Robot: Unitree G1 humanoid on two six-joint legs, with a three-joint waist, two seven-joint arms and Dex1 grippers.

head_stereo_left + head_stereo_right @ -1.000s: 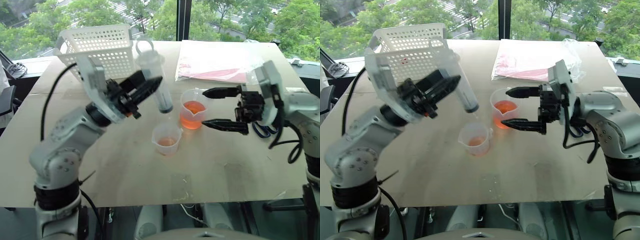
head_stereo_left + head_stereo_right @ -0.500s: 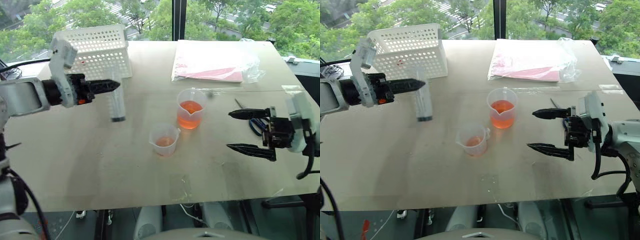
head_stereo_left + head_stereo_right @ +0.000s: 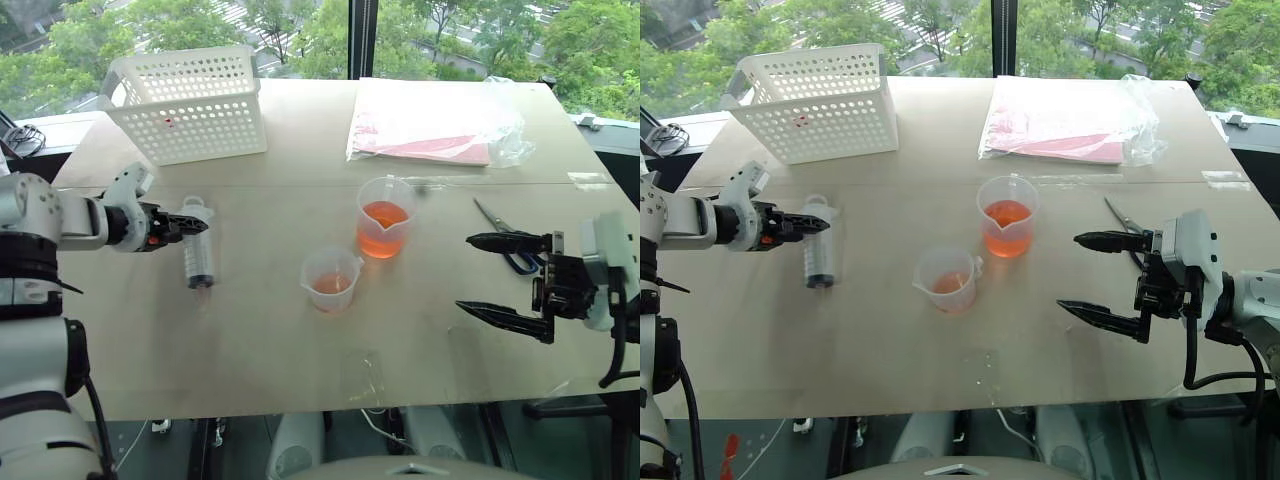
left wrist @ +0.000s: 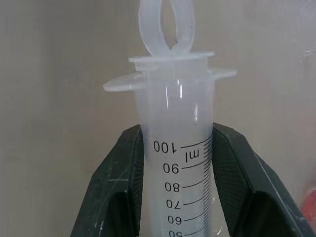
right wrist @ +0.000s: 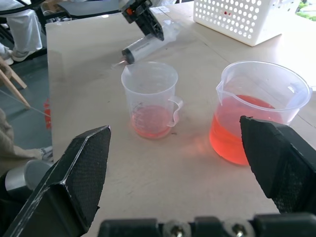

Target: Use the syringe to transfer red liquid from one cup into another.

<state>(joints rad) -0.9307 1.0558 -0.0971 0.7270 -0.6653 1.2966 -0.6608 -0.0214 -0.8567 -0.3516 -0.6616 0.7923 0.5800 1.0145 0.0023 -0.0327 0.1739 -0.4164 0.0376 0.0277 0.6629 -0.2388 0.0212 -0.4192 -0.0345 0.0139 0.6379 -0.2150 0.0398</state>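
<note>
1. The syringe (image 3: 198, 260) is clamped in the left gripper (image 3: 192, 223), whose two black fingers (image 4: 118, 192) press the clear barrel from both sides just below its flange, near the "100" mark.
2. The syringe is held nearly flat over the left side of the tabletop (image 3: 250, 350), its nozzle at or very close to the surface; whether it touches cannot be told. A faint reddish tint shows at the tip.
3. The barrel's printed scale reads "ml" with 100, 90, 80, 70 and 60 going down. The white ring-shaped plunger end (image 4: 166, 27) sits right against the flange.
4. The right gripper (image 3: 1102, 277) hovers over the right side of the tabletop with its fingers spread wide apart, holding nothing, pointing toward the two beakers.
5. The larger beaker (image 3: 385, 217) stands near the middle of the tabletop, roughly half full of red liquid (image 3: 383, 235).
6. The smaller beaker (image 3: 331, 280) stands just beside it, nearer the robot and apart from it, with a shallow layer of the same liquid at the bottom.
7. A white perforated basket (image 3: 190, 102) sits at the far left corner.
8. A clear plastic bag with pink sheets (image 3: 425, 122) lies at the far right; scissors (image 3: 505, 240) lie near the right gripper.
</note>
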